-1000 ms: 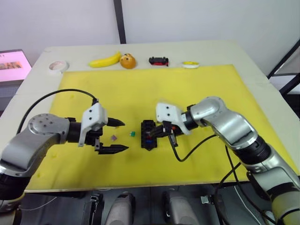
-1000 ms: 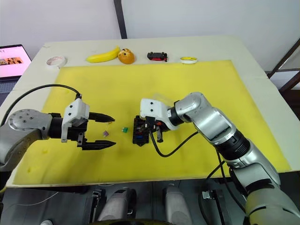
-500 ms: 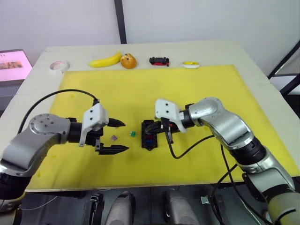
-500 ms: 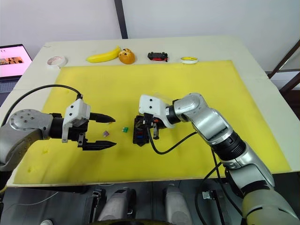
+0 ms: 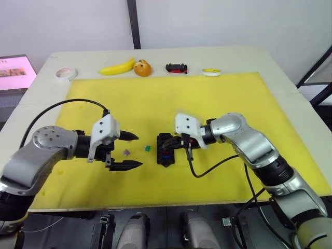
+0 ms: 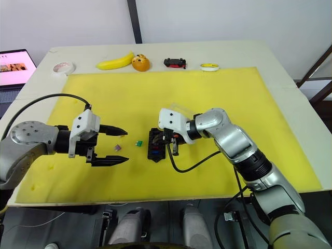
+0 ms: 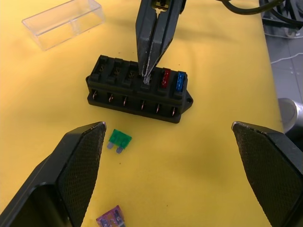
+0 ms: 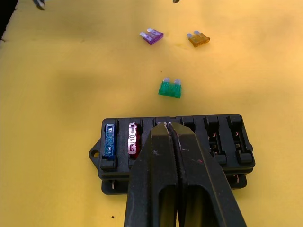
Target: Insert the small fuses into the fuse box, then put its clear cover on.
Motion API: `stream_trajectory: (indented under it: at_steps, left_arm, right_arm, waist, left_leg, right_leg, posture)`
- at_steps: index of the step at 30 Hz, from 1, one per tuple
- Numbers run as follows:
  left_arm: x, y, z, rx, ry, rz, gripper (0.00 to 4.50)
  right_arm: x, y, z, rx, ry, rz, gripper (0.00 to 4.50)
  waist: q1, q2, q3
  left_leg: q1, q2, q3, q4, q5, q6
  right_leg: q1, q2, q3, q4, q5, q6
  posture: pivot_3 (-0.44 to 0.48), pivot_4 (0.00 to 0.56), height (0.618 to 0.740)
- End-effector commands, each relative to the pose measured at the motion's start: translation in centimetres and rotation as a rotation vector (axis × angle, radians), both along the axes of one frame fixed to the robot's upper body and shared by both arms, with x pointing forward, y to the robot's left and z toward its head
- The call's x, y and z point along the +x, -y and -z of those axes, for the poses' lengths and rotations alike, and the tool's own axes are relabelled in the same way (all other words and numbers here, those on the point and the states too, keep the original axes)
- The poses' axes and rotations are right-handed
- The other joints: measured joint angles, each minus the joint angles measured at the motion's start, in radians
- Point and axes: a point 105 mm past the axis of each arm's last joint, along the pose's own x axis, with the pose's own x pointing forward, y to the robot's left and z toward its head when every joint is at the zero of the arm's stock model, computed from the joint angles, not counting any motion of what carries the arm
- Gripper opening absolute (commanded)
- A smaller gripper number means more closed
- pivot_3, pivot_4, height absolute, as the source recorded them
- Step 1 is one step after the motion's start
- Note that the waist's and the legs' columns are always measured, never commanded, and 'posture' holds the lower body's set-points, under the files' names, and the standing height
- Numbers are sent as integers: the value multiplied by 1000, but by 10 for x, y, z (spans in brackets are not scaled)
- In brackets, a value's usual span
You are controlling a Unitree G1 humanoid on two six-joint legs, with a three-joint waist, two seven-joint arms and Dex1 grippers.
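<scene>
The fuse box lies near the middle of the yellow mat, directly under the right gripper. That gripper's fingers are pressed together with no gap, and their tips come down on a slot next to the red fuse; a small pale piece sits at the tips, but whether it is a fuse pinched between them is hard to make out. The red fuse and a blue fuse already stand side by side in the box's end slots. In the right wrist view, the closed fingers cover the middle of the box.

On the left gripper's side of the box, a green fuse lies flat on the mat just beside it, with a purple fuse and an amber fuse farther out. The left gripper hovers near the purple fuse with its fingers spread wide and holding nothing. The clear cover rests on the mat beyond the box, apart from it.

Along the far edge of the surface sit a banana, an orange, a toy car and two tape rolls.
</scene>
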Motion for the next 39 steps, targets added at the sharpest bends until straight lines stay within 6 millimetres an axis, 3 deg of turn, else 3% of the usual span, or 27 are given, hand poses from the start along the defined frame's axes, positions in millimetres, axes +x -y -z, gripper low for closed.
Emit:
stream_trajectory:
  at_steps: [1,8,11,15,26,28,33,39]
  left_arm:
    - [0,1,-7,2,48,5,4500]
    - [0,0,-7,-1,50,2,4500]
    - [1,0,-8,-1,51,1,4500]
    - [1,0,-8,0,53,-1,4500]
    - [2,0,-9,1,51,-3,4500]
    - [2,0,-9,1,50,-3,4500]
    - [4,-3,-11,4,52,-13,4500]
    - [8,-20,-16,26,47,-51,4500]
  right_arm:
    - [-2,13,35,-117,-62,33,38]
    - [-4,16,49,-142,-59,31,38]
    - [-5,17,56,-155,-68,34,38]
    - [-4,21,65,-179,-74,43,38]
    - [-4,17,51,-148,-73,25,38]
    - [-3,12,38,-97,-74,22,38]
    - [-5,-1,-21,65,-23,-13,38]
    - [-7,9,-76,129,41,-5,38]
  waist:
    - [0,0,0]
    - [1,-1,-3]
    - [3,0,-3]
    - [3,0,-5]
    - [5,-1,-6]
    - [6,-1,-6]
    - [6,0,-5]
    - [3,0,-5]
  left_leg:
    - [0,0,0,0,0,0]
    - [5,0,0,0,0,1]
    - [18,0,0,-2,-3,5]
    - [23,1,-2,-2,-4,8]
    - [32,1,-2,-5,-5,8]
    - [31,1,-2,-5,-5,8]
    - [28,1,-2,-5,-5,8]
    - [13,1,-2,-2,-5,8]
  right_leg:
    - [0,0,0,0,0,0]
    - [6,0,0,-1,0,0]
    - [21,0,-1,-5,-1,0]
    - [29,1,-2,-11,-1,0]
    - [37,1,-2,-15,-1,0]
    - [37,1,-2,-15,-1,0]
    - [33,1,-2,-15,-1,0]
    - [17,1,-2,-12,0,0]
  posture:
    - [0,150,740]
    - [0,150,740]
    - [0,150,740]
    - [0,150,740]
    - [0,150,740]
    - [0,150,740]
    - [0,150,740]
    - [0,150,740]
